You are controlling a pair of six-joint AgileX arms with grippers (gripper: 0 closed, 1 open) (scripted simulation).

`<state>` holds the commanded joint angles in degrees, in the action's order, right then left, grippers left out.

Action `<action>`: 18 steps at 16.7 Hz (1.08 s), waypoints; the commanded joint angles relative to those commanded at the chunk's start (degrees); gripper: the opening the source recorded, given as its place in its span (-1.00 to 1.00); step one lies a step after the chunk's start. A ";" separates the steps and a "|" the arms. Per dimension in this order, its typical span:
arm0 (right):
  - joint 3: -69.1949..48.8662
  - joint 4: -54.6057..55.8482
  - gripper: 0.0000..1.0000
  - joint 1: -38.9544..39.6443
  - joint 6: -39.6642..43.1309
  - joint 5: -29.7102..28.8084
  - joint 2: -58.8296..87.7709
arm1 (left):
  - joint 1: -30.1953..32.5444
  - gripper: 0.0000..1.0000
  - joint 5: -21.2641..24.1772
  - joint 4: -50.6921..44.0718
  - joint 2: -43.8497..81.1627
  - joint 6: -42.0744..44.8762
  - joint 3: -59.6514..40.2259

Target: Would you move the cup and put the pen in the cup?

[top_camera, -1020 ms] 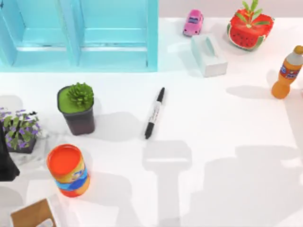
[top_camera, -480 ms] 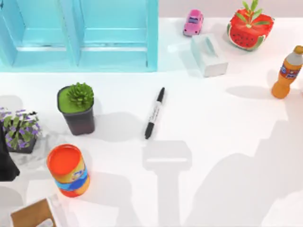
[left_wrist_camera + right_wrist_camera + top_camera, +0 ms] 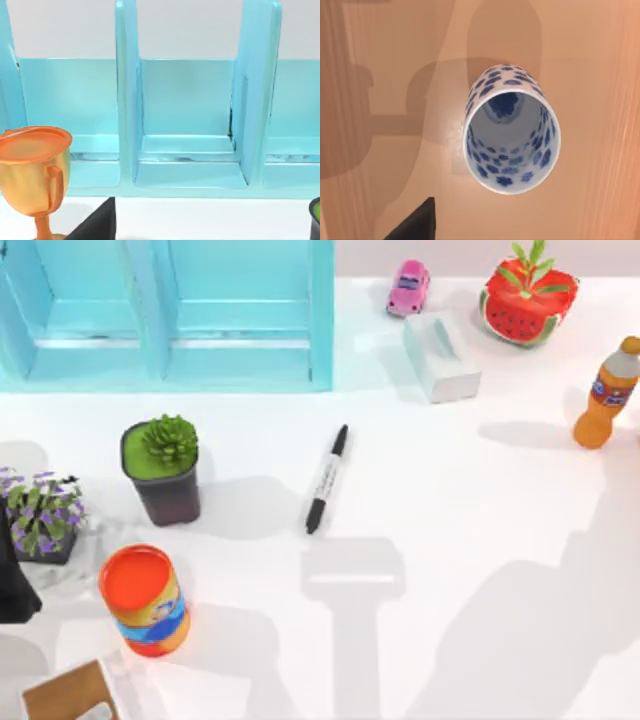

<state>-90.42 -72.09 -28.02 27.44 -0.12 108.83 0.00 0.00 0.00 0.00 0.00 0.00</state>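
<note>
— Looking down, my right wrist camera sees the small white ceramic cup with blue flowers (image 3: pixel 512 128) upright on tan wood; whether either claw is open, I cannot tell.
— And from above, the slim black marker pen (image 3: pixel 327 479) lies mid-table, beside the dark potted succulent (image 3: pixel 163 469).

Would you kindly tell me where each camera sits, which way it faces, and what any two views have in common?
Top view: above the table, looking down on the pen, dark plant pot, orange can and blue shelf unit; a dark part of the left arm shows at the left edge.
Left wrist view: on the left arm, facing the shelf unit level, past a golden goblet.
Right wrist view: on the right arm, looking down into the cup.
Shared: top and left wrist views both show the shelf unit.
</note>
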 joint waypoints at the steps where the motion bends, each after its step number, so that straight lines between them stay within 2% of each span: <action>1: 1.52 1.90 1.00 0.01 -0.01 0.00 0.34 | 0.00 1.00 0.00 0.00 0.00 0.00 0.00; 8: 13.21 16.65 1.00 -0.03 -0.03 -0.02 3.37 | 0.00 1.00 0.00 0.00 0.00 0.00 0.00; 13: 14.08 17.70 1.00 -0.02 -0.04 -0.02 3.54 | 0.00 1.00 0.00 0.00 0.00 0.00 0.00; 18: 14.08 17.70 0.25 -0.02 -0.04 -0.02 3.54 | 0.00 1.00 0.00 0.00 0.00 0.00 0.00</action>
<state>-76.35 -54.39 -28.04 27.40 -0.14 112.36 0.00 0.00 0.00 0.00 0.00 0.00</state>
